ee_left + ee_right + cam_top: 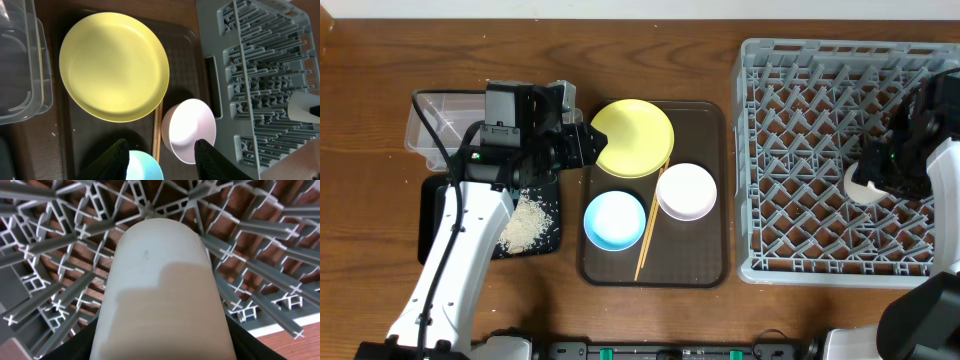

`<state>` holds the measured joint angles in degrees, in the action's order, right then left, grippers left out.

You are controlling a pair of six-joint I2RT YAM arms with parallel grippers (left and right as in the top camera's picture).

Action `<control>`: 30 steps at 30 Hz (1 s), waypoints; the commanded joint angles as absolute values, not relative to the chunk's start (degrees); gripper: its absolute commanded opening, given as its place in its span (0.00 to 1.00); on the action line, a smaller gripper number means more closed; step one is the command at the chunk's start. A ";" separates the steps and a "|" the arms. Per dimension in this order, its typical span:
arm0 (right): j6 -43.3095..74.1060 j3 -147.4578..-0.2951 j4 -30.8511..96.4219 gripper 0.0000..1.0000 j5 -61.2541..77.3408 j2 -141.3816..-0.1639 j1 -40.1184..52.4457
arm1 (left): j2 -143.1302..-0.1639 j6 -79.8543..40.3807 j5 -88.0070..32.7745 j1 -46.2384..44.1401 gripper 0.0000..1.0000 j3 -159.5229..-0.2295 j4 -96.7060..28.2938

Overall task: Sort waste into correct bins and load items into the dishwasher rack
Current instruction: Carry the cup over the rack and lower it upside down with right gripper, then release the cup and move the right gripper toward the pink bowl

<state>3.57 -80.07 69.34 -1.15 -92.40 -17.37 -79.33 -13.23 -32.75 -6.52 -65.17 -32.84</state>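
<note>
Gripping the pale cup (162, 290) with my right gripper (872, 180), its long axis pointing away from my wrist toward the rack (800, 130). Left gripper (162, 152) open above the brown tray (705, 250) holding yellow plate (632, 137), blue bowl (614, 219), white bowl (687, 191), chopsticks (650, 230).

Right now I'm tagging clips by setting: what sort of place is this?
Probably a lab tabletop staged for dish clearing: a wooden table, a grey dishwasher rack, and a yellow plate on a brown serving tray.

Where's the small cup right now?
Overhead view, far right: the cup is held by the right gripper over the dishwasher rack, right of its centre.
</note>
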 commanded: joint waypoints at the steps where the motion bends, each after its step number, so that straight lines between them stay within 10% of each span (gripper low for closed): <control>1: 2.92 -79.09 68.25 0.07 -2.09 -92.66 -17.61 | -78.87 -12.25 -32.27 -6.55 0.46 -65.12 -32.99; 9: 2.92 -74.52 65.71 0.21 -1.02 -92.71 -17.61 | -78.87 -12.25 -32.25 -6.55 0.45 -65.10 -34.00; 16: 2.94 -72.69 64.69 0.75 -1.02 -92.71 -17.61 | -78.87 -12.25 -32.25 -6.55 0.46 -65.10 -34.09; 30: 0.71 -81.69 64.79 0.76 9.37 -89.82 -16.27 | -78.85 -12.25 -17.04 -6.55 0.52 -65.12 -45.19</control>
<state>2.68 -76.62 65.52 2.26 -92.29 -17.28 -79.33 -13.06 -22.65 -6.55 -65.17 -44.14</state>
